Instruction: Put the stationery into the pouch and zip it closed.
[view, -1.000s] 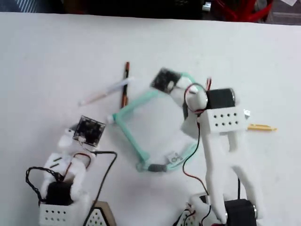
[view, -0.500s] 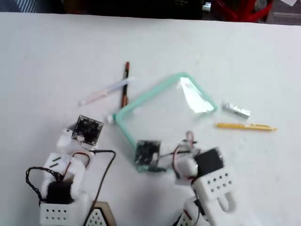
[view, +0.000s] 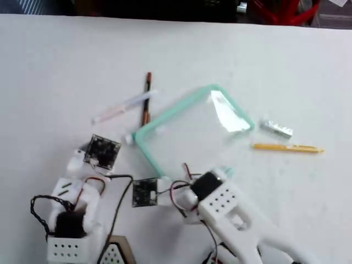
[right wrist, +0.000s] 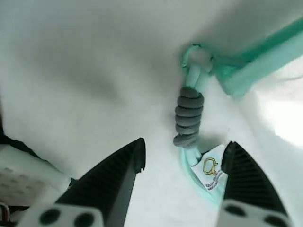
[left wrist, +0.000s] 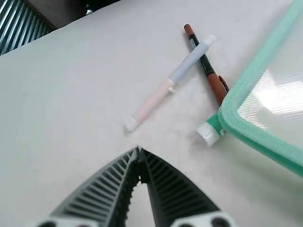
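- The clear pouch (view: 192, 132) with its mint-green border lies flat at the centre of the white table (view: 55, 55).
- Its grey knotted pull cord (right wrist: 188, 120) sits at the pouch's six o'clock corner.
- My right pincer (right wrist: 185, 144) is spread wide, one finger on each side of that cord, gripping nothing.
- My left pincer (left wrist: 139, 152) is pressed together and empty, at the pouch's eight o'clock.
- A pastel pen (view: 124, 107) lies across a brown pen (view: 146, 99) at the pouch's ten o'clock.
- A yellow pen (view: 286, 147) and a small silver piece (view: 276, 128) lie at its three o'clock.
- I judge the task barely begun: all the stationery is outside the pouch, so loading and zipping remain.
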### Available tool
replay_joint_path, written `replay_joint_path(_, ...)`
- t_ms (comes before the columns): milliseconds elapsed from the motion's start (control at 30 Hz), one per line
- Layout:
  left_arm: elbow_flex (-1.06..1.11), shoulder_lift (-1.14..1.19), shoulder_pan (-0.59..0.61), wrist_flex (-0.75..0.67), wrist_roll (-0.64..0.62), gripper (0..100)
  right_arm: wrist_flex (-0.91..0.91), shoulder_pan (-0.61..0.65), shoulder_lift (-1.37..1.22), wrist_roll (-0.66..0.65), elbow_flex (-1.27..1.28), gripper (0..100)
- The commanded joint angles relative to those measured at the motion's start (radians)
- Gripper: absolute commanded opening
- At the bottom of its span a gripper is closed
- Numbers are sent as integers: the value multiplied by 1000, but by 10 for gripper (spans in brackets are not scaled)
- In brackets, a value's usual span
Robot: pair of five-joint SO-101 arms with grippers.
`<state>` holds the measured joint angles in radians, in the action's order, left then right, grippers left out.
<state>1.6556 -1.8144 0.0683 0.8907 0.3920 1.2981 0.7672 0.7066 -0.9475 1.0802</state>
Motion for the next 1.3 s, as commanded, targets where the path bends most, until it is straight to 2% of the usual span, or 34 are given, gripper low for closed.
replay_joint_path(0, -9, -10, 7, -20, -2, 24, -39, 8, -101, 9, -8, 262)
replay_joint_path(267, -8, -10, 7, -20, -2, 24, -226, 8, -268, 5, 43, 252)
replay_joint_path(333, -8, -10, 7, -20, -2, 24, -257, 8, -312, 3, 49, 184)
replay_joint_path(433, -8, -10, 7, -20, -2, 24, -257, 13, -332, 6, 41, 2)
replay_joint_path(500, -8, -10, 7, -20, -2, 24, -231, -2, -314, 3, 31, 51)
replay_joint_path(600, -8, -10, 7, -20, -2, 24, -131, -33, -228, 2, -37, 12)
replay_joint_path(767, -8, -10, 7, -20, -2, 24, 97, -127, 35, 2, -236, 18)
replay_joint_path(867, -8, -10, 7, -20, -2, 24, 173, -168, 200, 6, -348, 18)
replay_joint_path(1000, -8, -10, 1, -20, 3, 24, 217, -213, 334, 18, -476, 18)
replay_joint_path(1200, -15, -10, -22, -20, 5, 27, 182, -298, 341, 178, -640, 18)
replay_joint_path(1267, -26, -10, -22, -20, -2, 60, 165, -303, 341, 210, -686, 18)
